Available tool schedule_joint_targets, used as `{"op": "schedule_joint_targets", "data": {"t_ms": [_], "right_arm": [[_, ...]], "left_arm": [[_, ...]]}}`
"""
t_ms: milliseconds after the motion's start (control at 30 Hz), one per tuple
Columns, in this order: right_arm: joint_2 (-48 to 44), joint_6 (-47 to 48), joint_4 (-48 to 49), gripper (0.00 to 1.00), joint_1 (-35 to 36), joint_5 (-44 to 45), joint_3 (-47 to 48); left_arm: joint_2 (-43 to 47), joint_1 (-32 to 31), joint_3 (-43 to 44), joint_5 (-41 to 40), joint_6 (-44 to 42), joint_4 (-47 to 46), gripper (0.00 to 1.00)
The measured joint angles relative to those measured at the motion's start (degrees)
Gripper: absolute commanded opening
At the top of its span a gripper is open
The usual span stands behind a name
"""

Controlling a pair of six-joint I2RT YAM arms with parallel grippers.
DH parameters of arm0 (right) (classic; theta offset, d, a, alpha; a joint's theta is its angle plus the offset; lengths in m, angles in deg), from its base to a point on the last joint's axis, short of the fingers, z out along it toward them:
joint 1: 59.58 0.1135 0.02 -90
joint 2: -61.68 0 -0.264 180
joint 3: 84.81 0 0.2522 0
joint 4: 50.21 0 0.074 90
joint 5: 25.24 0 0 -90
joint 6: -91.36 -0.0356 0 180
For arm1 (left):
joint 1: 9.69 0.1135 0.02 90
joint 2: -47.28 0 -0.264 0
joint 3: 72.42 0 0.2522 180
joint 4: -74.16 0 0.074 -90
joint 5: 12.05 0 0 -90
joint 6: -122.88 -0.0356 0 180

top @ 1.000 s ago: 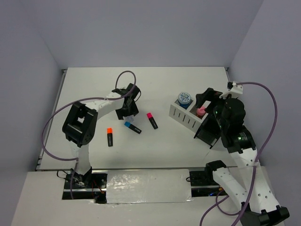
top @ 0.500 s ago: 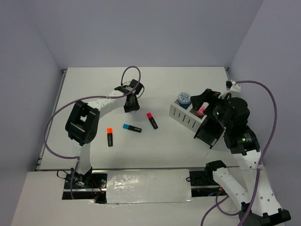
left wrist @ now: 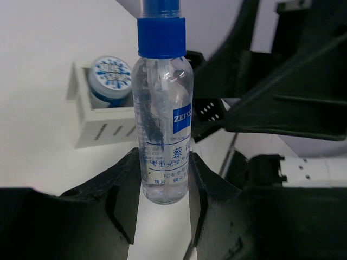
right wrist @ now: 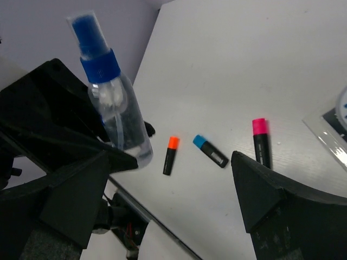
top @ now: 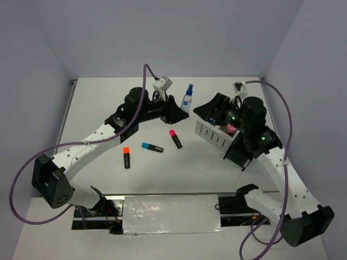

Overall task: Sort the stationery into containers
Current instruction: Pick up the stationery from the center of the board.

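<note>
My left gripper [top: 176, 110] is shut on the clear blue-capped bottle [top: 187, 98] and holds it upright above the table. In the left wrist view the bottle [left wrist: 164, 124] stands between my fingers [left wrist: 162, 162]. My right gripper [top: 209, 108] is open, just right of the bottle and facing it; its wrist view [right wrist: 184, 160] shows the bottle [right wrist: 115, 119] at the left. The orange [top: 126, 157], blue [top: 152, 147] and pink [top: 175, 138] highlighters lie on the table. The white box [top: 212, 134] holds a blue tin [left wrist: 111, 78] and the pink tube [top: 231, 129].
The black open-topped box [top: 242, 153] stands right of the white box, under the right arm. The highlighters also show in the right wrist view: orange [right wrist: 170, 155], blue [right wrist: 210, 151], pink [right wrist: 261, 142]. Cables loop over both arms. Walls close the table's back and sides.
My left gripper has risen from the table and swung right with the bottle in it. My right gripper has swung left from over the boxes and now faces the bottle.
</note>
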Motion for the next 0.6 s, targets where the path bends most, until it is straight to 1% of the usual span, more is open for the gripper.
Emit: {"op": "schedule_joint_targets", "data": {"t_ms": [133,233,300,400,433,500,567,600], "right_arm": [[1.7,-0.2,1.8,0.98,1.8,-0.5,0.5],[1.8,-0.2,3.6,0.96,2.2,-0.7,0.5],[1.9,-0.1,4.7,0.92,2.5,-0.8,0.5],[2.4,0.1,6.6,0.78,3.0,-1.4,0.5],[2.7,0.1,7.0,0.69,3.0,-1.8,0.5],[3.5,0.0,8.3,0.61,3.0,-3.1,0.5],[4.2,0.0,9.1,0.45,3.3,-4.0,0.5],[4.5,0.2,9.4,0.33,3.5,-4.6,0.5]], "left_arm": [[-0.2,-1.0,0.1,5.8,-1.5,0.1,0.00],[-0.5,-1.1,0.1,8.2,-2.4,0.4,0.00],[-0.5,-1.4,0.1,9.2,-2.5,0.6,0.00],[-0.5,-1.9,0.1,10.4,-3.0,0.8,0.00],[-0.5,-2.3,0.1,10.8,-3.6,1.0,0.00],[-0.6,-2.9,0.1,11.2,-4.2,1.7,0.00],[-1.1,-3.2,0.1,11.9,-5.4,2.5,0.00],[-1.2,-3.3,0.2,12.2,-5.8,3.0,0.02]]}}
